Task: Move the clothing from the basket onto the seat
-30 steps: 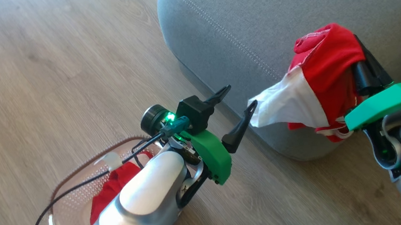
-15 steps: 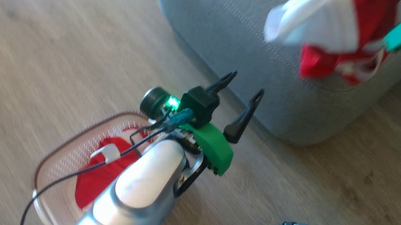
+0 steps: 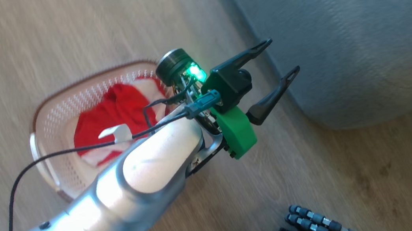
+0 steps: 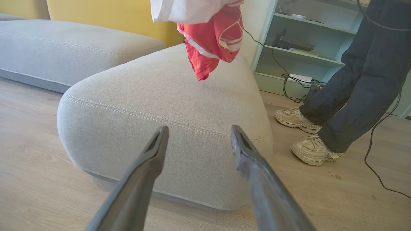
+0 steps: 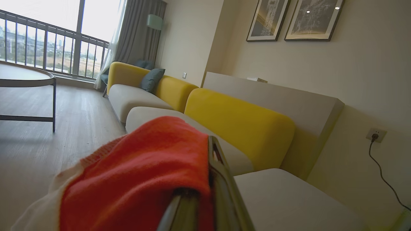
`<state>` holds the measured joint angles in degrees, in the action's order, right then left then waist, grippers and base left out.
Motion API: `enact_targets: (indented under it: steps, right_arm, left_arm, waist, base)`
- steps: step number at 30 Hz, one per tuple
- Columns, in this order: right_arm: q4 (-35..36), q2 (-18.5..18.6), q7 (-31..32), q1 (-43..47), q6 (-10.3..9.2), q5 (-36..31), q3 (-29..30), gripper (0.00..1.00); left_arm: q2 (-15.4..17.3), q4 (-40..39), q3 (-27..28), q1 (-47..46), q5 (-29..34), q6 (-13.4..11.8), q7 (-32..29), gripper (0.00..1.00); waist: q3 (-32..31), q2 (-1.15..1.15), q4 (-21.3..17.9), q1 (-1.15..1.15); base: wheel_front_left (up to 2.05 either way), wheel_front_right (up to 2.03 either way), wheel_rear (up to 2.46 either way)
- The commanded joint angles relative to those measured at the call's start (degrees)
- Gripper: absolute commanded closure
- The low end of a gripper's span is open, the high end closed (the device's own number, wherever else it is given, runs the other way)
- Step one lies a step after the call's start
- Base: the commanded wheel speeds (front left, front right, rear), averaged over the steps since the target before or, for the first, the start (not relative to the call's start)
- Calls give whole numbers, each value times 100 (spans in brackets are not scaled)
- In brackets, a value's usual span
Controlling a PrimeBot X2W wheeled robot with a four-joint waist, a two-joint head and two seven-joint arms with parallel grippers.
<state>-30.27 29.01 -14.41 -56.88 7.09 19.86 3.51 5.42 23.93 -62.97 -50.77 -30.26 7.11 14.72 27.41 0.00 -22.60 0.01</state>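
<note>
Clothing [image 4: 210, 48] hangs clamped in the right jaws at twelve o'clock above the seat [image 4: 160, 106], left jaws gape empty, a red garment [image 3: 117, 105] sits in the basket [image 3: 56, 119] at nine o'clock, so best lower mid-cushion before releasing.

Red-and-white garment [image 4: 212, 41] pinched in closed right gripper [image 5: 213, 154], hanging over grey stitched seat [image 4: 167, 96]. Second red-and-white piece [image 3: 117, 107] bunched in cream perforated basket [image 3: 57, 127], on floor just behind spread left gripper [image 3: 283, 55]. Seat corner dead ahead of its fingers.
</note>
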Motion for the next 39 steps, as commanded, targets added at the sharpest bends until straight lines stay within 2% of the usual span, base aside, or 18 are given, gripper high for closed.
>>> enact_targets:
  steps: [1, 6, 12, 15, 20, 24, 26, 28, 33, 34, 35, 39]
  right_arm:
    - [32, 250, -59, -188, 40, -45, 115, 100]
    - [-751, 612, -59, -873, 40, -316, 766, 100]
    - [-1478, 1014, -59, -1320, 40, -831, 2075, 100]
    - [-1846, 996, -59, -1328, 40, -1155, 2613, 100]
    - [-2165, 663, -59, -1299, 40, -1401, 3001, 100]
    - [-2152, 212, -59, -1086, 40, -1194, 2718, 100]
    - [-2114, 140, -59, -1003, 40, -1104, 2570, 100]
    - [-2006, -47, -59, -804, 40, -836, 2151, 100]
    - [-1735, -229, -59, -181, 40, -305, 1392, 100]
    - [-1720, -249, -59, -64, 40, -206, 1336, 61]
    - [-1679, -254, -59, 60, 40, -154, 1254, 0]
    - [-1416, -280, -59, 482, 40, 66, 1051, 0]
  left_arm:
    - [22, -174, 74, -235, 59, 37, 20, 0]
    - [49, -140, -13, -394, 73, 37, 1, 0]
    - [38, -145, -53, -488, 96, 32, 3, 0]
    - [33, -139, -75, -478, 108, 32, 9, 0]
    - [52, -128, -16, -456, 110, -7, 17, 0]
    - [75, -108, 30, -452, 131, -19, 22, 0]
    - [74, -99, 41, -452, 132, -18, 23, 0]
    - [71, -72, 67, -443, 132, -17, 24, 0]
    - [39, -61, 181, -398, 130, -12, 26, 0]
    - [30, -68, 202, -383, 134, -10, 27, 0]
    - [22, -73, 223, -364, 138, -8, 27, 0]
    - [-9, -105, 345, -265, 162, 1, 27, 0]
  waist:
    - [362, 0, 270, -1]
    - [809, 0, 503, -1]
    - [1217, 0, 871, -1]
    - [1353, 0, 1013, -1]
    - [1535, 0, 1163, -1]
    - [1633, 0, 1226, -1]
    - [1637, 0, 1230, -1]
    - [1614, 0, 1231, -1]
    - [1483, 0, 1205, -1]
    - [1451, 0, 1206, -1]
    - [1413, 0, 1209, -1]
    - [1251, 0, 1237, -1]
  base:
    - [0, 0, 0]
    - [0, 0, 0]
    - [0, 0, 0]
    - [0, 0, 0]
    - [0, 0, 0]
    - [0, 0, 0]
    - [0, 0, 0]
    - [0, 0, 0]
    - [0, 0, 0]
    - [0, 0, 0]
    - [0, 0, 0]
    - [0, 0, 0]
